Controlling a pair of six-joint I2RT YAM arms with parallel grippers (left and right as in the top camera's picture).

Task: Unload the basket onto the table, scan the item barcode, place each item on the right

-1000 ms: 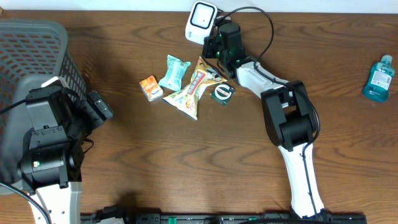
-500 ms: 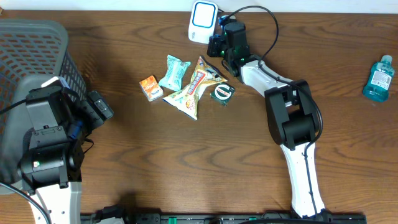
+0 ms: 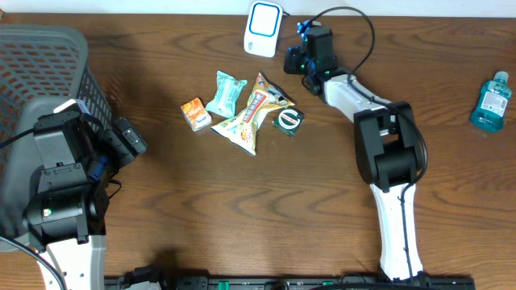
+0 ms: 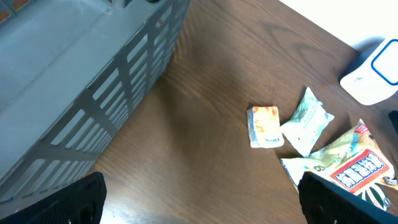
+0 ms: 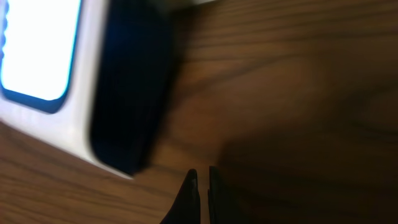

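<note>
Scanner (image 3: 263,28), white w/ blue-rimmed window, stands at far table edge. R gripper (image 3: 295,58) sits just beside it on its right, jaws pinched shut, nothing between them. R wrist cam: closed fingertips (image 5: 191,190) low over the wood table (image 5: 298,93), scanner body up-left, apart from the tips.

Items lie in a cluster mid-table, all untouched: orange packet (image 3: 194,113), teal packet (image 3: 225,93), long snack bag (image 3: 251,113) on a diagonal, small square green packet (image 3: 287,120) just beside bag's right edge. Teal packet touches the bag; orange packet is just left of the teal one.

L gripper (image 3: 131,138) at left by the grey mesh basket (image 3: 40,64), jaws spread wide, holding nothing, well apart from the cluster. L wrist cam shows basket wall, packets and scanner ahead.

Blue bottle (image 3: 490,101) far right, alone.
</note>
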